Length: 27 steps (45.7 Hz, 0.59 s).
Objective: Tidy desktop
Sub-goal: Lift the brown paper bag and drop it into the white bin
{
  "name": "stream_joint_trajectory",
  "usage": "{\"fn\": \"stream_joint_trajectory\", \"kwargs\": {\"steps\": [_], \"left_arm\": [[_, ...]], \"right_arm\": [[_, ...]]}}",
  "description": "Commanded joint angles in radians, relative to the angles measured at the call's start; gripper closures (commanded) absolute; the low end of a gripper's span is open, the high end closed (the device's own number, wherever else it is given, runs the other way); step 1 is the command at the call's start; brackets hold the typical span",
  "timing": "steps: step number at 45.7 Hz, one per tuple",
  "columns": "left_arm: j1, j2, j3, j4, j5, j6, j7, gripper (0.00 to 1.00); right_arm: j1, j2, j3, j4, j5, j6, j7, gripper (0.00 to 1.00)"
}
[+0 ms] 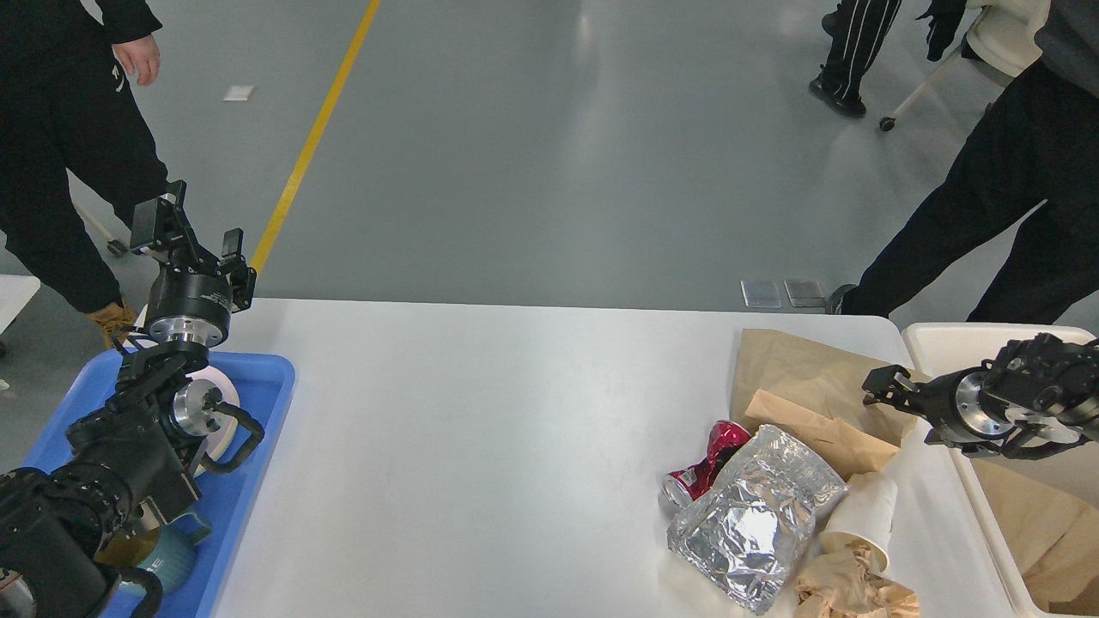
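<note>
Left edge of the surface [481,429]: blue tray [266,386] overhanging the near-left corner, holding a white plate-like disc [225,393] and a teal mug [176,549], both largely hidden by the left arm. Left pincer [191,233] raised above the far-left corner, fingers apart, holding nothing. Middle of the surface: bare white top. Near-right part of the surface: litter in one cluster, namely a crushed red can [708,468] touching a crumpled foil bag [755,524], a white paper cup [863,515] lying on its side just beside the foil, crumpled brown paper [850,588] at the near edge, and a flat brown paper bag [803,386] towards the far-right corner. Beyond the right edge: cream-white bin [962,339], brown paper already inside. Right pincer [884,386] hovers at the right edge over the brown bag, fingers slightly apart, empty. Handling note, as judgement: the right arm appears best placed for the litter; take one piece at a time, outermost first, gripping the cup or can across its firm body, and pinching paper and foil at a raised fold so nothing drags neighbouring pieces off the near edge; release only when well over the bin.
</note>
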Motion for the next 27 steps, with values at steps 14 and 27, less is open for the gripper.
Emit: {"fn": "stream_joint_trajectory", "kwargs": {"steps": [14, 27], "left_arm": [[0.0, 0.0, 0.0, 0.0, 0.0, 0.0, 0.0, 0.04], [0.0, 0.0, 0.0, 0.0, 0.0, 0.0, 0.0, 0.04]], "right_arm": [[-0.001, 0.0, 0.003, 0.003, 0.025, 0.015, -0.002, 1.0], [0.127, -0.03, 0.022, 0.013, 0.13, 0.036, -0.002, 1.0]]}}
